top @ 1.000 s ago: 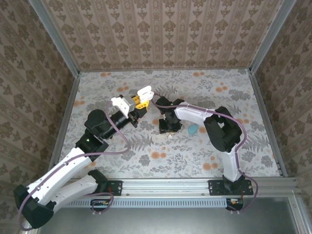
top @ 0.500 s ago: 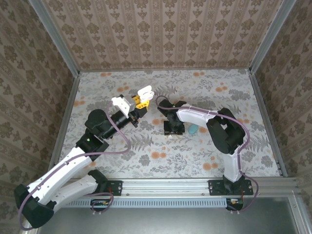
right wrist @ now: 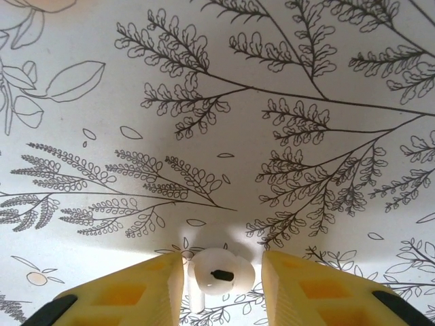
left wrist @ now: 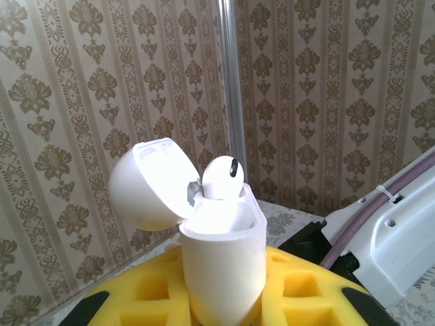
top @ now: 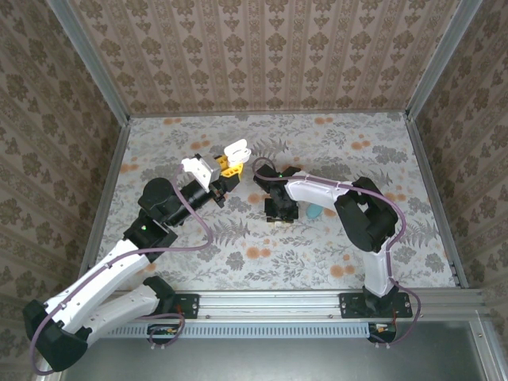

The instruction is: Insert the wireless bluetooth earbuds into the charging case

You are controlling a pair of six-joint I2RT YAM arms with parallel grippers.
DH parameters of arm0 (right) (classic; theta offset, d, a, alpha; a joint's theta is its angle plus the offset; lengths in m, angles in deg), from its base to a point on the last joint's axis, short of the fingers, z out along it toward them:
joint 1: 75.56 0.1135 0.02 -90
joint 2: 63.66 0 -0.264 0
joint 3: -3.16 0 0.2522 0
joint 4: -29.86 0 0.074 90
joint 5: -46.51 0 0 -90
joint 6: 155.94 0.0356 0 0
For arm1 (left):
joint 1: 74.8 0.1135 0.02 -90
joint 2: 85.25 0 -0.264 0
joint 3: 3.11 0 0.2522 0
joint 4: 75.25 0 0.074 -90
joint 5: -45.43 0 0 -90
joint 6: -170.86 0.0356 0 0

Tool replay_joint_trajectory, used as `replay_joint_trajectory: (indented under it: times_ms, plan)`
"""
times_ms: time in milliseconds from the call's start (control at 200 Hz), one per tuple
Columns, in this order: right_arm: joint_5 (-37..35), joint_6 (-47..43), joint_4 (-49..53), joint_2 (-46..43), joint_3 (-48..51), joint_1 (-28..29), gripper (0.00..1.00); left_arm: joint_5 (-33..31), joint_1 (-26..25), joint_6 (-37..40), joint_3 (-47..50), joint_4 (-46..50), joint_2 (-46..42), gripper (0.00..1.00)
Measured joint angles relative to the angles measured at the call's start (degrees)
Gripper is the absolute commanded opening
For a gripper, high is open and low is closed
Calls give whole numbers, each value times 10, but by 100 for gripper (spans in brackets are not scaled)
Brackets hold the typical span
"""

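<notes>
The left gripper point(top: 225, 171) is clamping the open charging case point(left wrist: 221, 251) upright, a seated earbud point(left wrist: 222, 178) showing in its mouth, presumably to receive another, while the right gripper point(right wrist: 221, 285), fingers parted, is straddling the loose earbud point(right wrist: 221, 270) lying on the table point(right wrist: 272, 102), seemingly ready to pinch it.

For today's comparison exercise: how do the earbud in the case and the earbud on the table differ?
The cased earbud stands in the raised charging case; the loose earbud lies on the table. The case wraps the cased earbud; the right claw's fingers flank the loose earbud. Both are white with a dark mark.
</notes>
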Motion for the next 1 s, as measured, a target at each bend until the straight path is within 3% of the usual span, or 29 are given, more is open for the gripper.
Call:
replay_joint_trajectory:
  times_ms: [280, 560, 1000]
  plan:
    - [0, -1, 2, 7, -1, 0, 30, 0, 0, 0, 0, 0, 0, 20]
    - [-1, -9, 9, 12, -7, 1, 34, 0, 0, 0, 0, 0, 7, 20]
    - [-5, -31, 7, 11, -10, 1, 30, 0, 0, 0, 0, -2, 19, 21]
